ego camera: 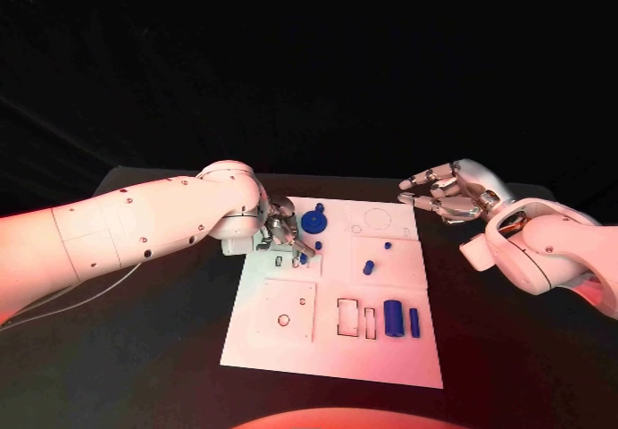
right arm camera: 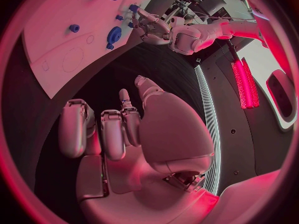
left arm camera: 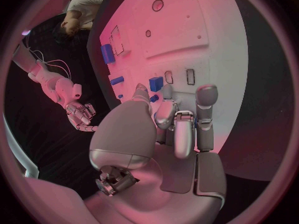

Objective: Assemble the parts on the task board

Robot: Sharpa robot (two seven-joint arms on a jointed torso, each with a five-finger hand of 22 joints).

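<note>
Surface: a black table [ego camera: 154,357].
Resting on it: a white task board [ego camera: 341,357], lying flat at the table's middle.

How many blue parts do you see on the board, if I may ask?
7 at least: a disc, a small piece and another at the far end, a peg mid-board, two blocks near right, one by the left robot hand, which may hide more.

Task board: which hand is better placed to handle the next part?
Left, probably. The left hand is over the task board, its fingers among the blue parts near the far left. The right hand hovers off the board's far right corner, holding nothing.
</note>
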